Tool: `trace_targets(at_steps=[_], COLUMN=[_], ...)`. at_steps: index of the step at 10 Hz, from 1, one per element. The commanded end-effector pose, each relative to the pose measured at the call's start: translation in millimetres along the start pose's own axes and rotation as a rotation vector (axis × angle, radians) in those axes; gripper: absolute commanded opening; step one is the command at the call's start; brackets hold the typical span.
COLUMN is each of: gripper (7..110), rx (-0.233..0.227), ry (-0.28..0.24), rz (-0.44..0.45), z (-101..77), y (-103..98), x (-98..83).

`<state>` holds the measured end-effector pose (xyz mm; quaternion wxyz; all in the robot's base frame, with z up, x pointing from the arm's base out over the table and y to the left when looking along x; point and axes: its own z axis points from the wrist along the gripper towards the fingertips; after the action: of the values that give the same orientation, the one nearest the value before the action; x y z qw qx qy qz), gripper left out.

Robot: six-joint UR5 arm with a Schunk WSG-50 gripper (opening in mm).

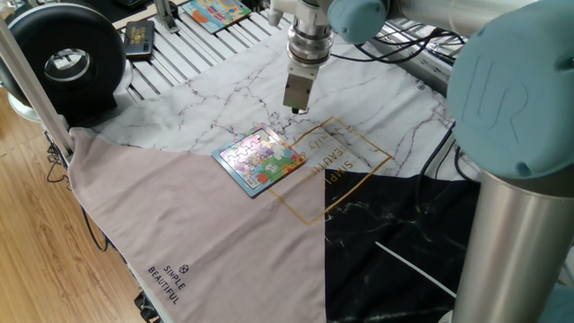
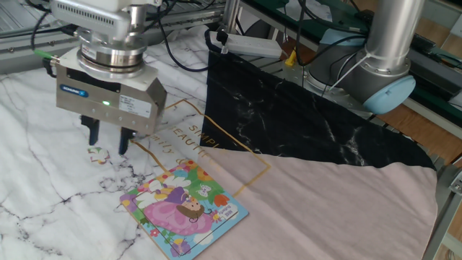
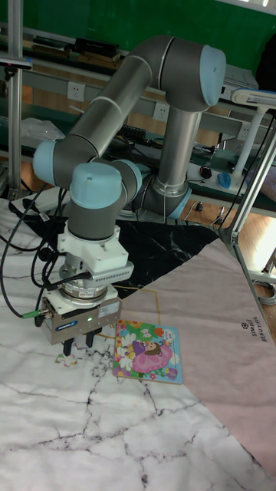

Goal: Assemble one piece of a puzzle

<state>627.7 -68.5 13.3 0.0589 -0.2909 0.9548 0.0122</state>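
A: The gripper (image 2: pixel 106 141) hovers above the marble-print cloth (image 2: pixel 43 188), fingers pointing straight down with a narrow gap between them, and nothing in it that I can see.

B: And the piece (image 2: pixel 96 152)?

A: Lying flat on the cloth, just beside the fingertips and a touch to the outer side of them in the other fixed view. In the tall fixed view it sits right under the fingertips, slightly off to one side. Not gripped.

B: Where's the puzzle (image 2: pixel 184 209)?

A: Near the gripper, on the side away from the piece and closer to that camera, at the seam where the marble print meets the pink cloth (image 2: pixel 339 217). Apart from the piece.

B: So the job now, I'd say, is the pick-up.

A: Agreed, and it looks fiddly. The piece is thin and flat, so the fingers should centre over it first, straddle it across its narrow width, then come down until the tips nearly meet the cloth before closing.

B: Risk?

A: Closing off-centre could flick it away, or pinch the cloth with it.
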Motion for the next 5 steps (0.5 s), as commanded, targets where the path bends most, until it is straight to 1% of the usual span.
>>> trace_targets(at_steps=[1,2,3,4,5], gripper=[44,44,44,44,44], rx=[-0.021,0.015,0.011,0.004,-0.013], ry=[-0.047,-0.037,-0.042,-0.048,-0.053], rz=[-0.005,-0.069,-0.08,-0.073,-0.069], z=[-0.3,-0.3,3.1,4.8,5.7], y=[-11,-37,-42,-41,-37], x=[-6.1,-4.6,-4.9,-6.2,-7.4])
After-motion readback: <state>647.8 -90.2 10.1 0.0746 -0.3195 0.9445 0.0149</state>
